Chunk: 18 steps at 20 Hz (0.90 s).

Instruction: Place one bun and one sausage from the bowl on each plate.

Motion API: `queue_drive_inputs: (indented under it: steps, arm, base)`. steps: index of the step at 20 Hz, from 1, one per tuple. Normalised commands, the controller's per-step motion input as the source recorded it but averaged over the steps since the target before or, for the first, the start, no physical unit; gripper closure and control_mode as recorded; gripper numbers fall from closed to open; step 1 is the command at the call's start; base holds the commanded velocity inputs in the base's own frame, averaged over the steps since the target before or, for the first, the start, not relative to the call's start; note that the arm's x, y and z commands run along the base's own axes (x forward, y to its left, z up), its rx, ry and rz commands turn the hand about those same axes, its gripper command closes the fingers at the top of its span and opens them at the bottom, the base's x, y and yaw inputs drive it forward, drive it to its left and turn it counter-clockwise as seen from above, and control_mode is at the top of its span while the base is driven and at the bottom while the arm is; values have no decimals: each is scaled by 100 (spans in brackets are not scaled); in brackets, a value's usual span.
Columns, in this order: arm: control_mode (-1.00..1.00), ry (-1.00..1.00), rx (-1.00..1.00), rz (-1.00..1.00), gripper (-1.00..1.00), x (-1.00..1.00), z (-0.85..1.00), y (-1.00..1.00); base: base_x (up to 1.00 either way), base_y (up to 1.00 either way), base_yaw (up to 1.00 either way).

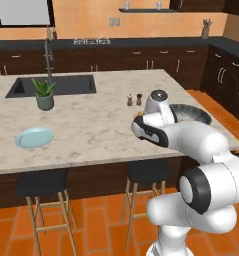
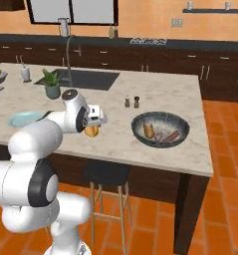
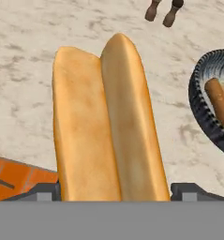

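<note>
Gripper (image 3: 113, 190) with jaws set wide, clasping a split bun (image 3: 108, 126) above the counter (image 3: 29, 93); bowl (image 2: 160, 130) nearby, holding sausages.

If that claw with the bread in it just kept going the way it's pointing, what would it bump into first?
The gripper is closed on a bun and points down at the marble counter. The bun's far end would likely meet bare countertop first, short of the bowl, though depth is hard to judge.
</note>
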Motion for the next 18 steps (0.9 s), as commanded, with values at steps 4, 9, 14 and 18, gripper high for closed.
queue_drive_inputs:
  steps: [4, 9, 14, 18]
  arm:
    - [100, 0, 0, 0, 100, 0, 0, 0]
    - [100, 0, 0, 0, 100, 0, 0, 0]
    - [100, 0, 0, 0, 100, 0, 0, 0]
    - [100, 0, 0, 0, 100, 0, 0, 0]
  base:
    - [0, 100, 5]
    - [-42, 100, 10]
    - [-19, 100, 7]
    - [41, 100, -4]
